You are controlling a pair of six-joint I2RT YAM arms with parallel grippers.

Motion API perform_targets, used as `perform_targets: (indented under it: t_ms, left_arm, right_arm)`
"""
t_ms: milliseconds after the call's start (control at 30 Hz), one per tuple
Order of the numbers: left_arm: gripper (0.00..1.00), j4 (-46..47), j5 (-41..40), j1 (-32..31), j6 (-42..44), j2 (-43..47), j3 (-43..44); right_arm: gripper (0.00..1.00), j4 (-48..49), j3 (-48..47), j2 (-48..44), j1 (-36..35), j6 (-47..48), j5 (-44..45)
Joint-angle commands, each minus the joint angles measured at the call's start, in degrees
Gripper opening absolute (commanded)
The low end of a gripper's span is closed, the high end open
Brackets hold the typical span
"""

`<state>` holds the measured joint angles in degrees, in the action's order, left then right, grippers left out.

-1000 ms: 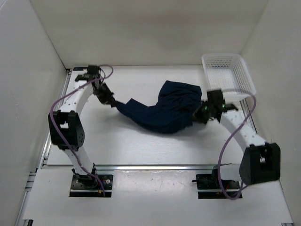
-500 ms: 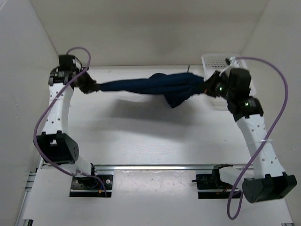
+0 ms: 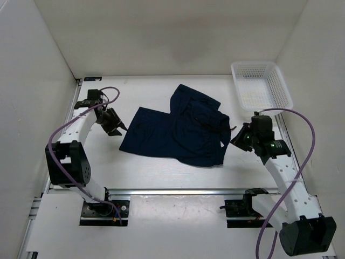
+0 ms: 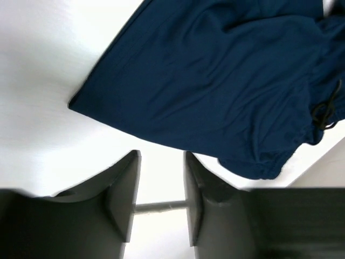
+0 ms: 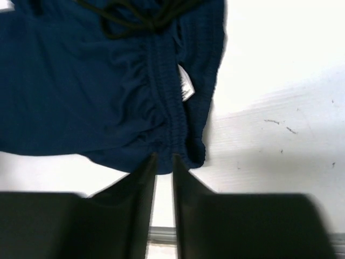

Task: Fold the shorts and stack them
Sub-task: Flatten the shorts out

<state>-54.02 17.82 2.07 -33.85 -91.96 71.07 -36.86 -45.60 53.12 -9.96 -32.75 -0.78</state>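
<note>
Top external: shorts (image 3: 178, 135) lengthwise left-right between both jaws. Narrow right jaws just off waistband (image 5: 167, 108); left jaws wider, both empty.

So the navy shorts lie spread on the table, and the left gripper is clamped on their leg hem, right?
No: the left gripper is open, apart from the navy shorts, with nothing between its fingers, as the left wrist view shows.

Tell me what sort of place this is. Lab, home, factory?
Likely a lab test cell, not a home: plain white walls box in a white table, and a left arm and right arm are bolted to a rail at its near edge.
</note>
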Motion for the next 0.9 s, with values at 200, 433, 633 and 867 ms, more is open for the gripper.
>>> perform_targets:
  t_ms: [200,433,633,867]
  left_arm:
    - [0.62,4.79,-2.36,0.31,-0.43,5.48,-12.52]
    - [0.69,9.98,-1.74,0.31,-2.18,-2.77,-14.73]
    - [0.48,12.01,-1.74,0.31,-2.8,-7.52,-14.12]
    - [0.1,12.01,-0.51,0.31,-2.8,-9.82,-8.59]
  right_arm:
    - [0.34,-0.49,10.43,-5.66,0.2,-10.65,-12.57]
    - [0.87,9.24,18.79,-3.47,0.2,-18.22,-17.94]
    - [0.84,19.18,22.23,4.42,0.2,-22.61,-17.51]
    - [0.16,23.52,15.93,16.3,-1.99,-21.48,-11.63]
